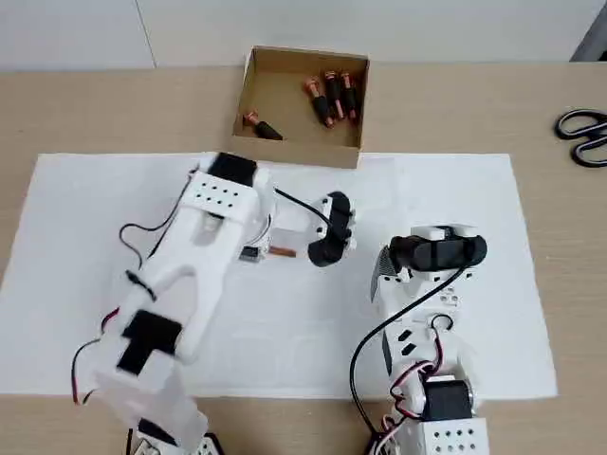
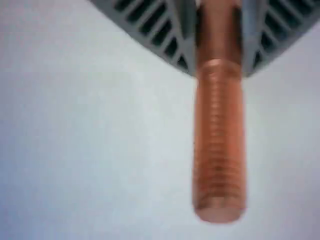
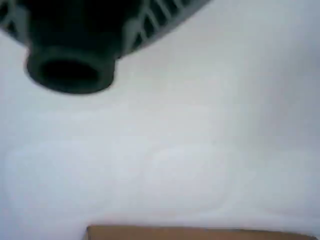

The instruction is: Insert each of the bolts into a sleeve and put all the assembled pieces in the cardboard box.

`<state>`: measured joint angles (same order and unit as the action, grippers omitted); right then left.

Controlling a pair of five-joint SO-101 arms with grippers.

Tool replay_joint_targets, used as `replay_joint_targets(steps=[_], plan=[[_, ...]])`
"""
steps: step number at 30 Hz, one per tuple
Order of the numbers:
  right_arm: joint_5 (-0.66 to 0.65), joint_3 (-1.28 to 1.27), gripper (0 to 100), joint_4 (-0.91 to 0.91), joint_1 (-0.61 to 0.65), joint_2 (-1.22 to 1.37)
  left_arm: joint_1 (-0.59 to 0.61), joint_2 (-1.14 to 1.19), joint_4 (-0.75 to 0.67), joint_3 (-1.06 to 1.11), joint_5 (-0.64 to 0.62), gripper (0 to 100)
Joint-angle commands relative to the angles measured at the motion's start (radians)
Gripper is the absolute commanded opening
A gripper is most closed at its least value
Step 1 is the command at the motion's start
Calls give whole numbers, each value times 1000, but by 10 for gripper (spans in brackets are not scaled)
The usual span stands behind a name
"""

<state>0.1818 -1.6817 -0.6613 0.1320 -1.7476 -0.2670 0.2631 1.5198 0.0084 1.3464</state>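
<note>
While the left claw point(image 2: 218, 35) clamps its grey ribbed fingers point(image 2: 150, 30) on the smooth shank of a copper bolt point(image 2: 218, 150), the threaded end sticks out free above the white paper sheet point(image 2: 75, 150). The right claw point(image 3: 75, 20) is clamped on a black sleeve point(image 3: 70, 72), whose hollow mouth juts clear of the fingers over the same sheet. Seen from above, the left arm point(image 1: 190, 265) stretches from the near left corner of the table point(image 1: 76, 104) to the middle of the sheet, its bolt lying level and pointing toward the right arm point(image 1: 427, 284), which stands by the near edge, right of centre. At the sheet's far edge the cardboard box point(image 1: 299, 152) holds four assembled pieces: three point(image 1: 332, 95) side by side toward its right wall, one point(image 1: 261, 126) in its near left corner. Scissors point(image 1: 583, 136) lie at the table's right edge.
</note>
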Motion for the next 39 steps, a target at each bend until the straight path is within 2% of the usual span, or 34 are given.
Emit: replay_joint_targets(steps=[1, 4, 9, 16, 21, 28, 37, 39], plan=[[9, -3, 4, 5, -10, -24, -3, 55, -44, -7, 603, 6], [9, -3, 4, 5, -10, -24, -3, 64, -66, -7, 597, 6], [9, -3, 4, 5, -10, -24, 0, 64, -66, -7, 477, 7], [9, -3, 4, 5, -10, -24, -2, 64, -58, -45, 460, 8], [9, -3, 4, 5, -10, -24, -3, 64, -14, -88, 400, 8], [9, -3, 4, 5, -10, -24, 2, 64, -9, -90, 399, 98], [9, -3, 4, 5, -10, -24, -2, 61, -8, -116, 396, 97], [9, -3, 4, 5, -8, -24, -5, 44, 28, -165, 344, 97]])
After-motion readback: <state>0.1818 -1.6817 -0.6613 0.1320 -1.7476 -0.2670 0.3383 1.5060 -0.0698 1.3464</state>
